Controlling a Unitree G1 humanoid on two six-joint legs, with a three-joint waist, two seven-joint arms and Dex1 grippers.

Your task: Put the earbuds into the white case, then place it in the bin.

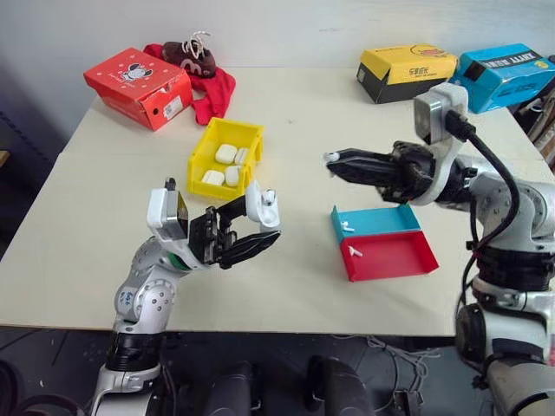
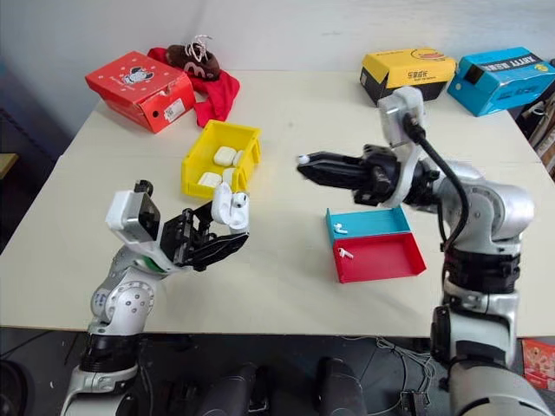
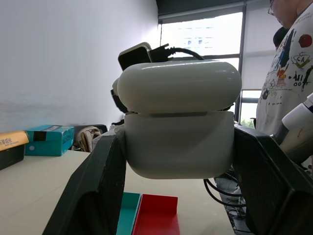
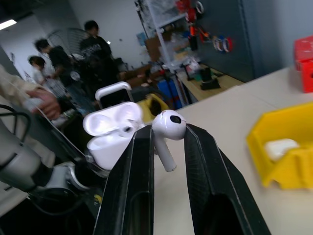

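Earbud [image 4: 166, 128] in right gripper [image 1: 333, 161] faces open white case [image 4: 111, 134].

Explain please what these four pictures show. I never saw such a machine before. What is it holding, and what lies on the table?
It is a two-armed robot. Two pictures come from its head, looking down; two come from cameras on its wrists. The left gripper holds a white case with its lid open. The right gripper pinches one earbud. On the table are a yellow bin holding more white cases, a blue-and-red tray with two earbuds, three shoeboxes, a red cloth and a shoe.
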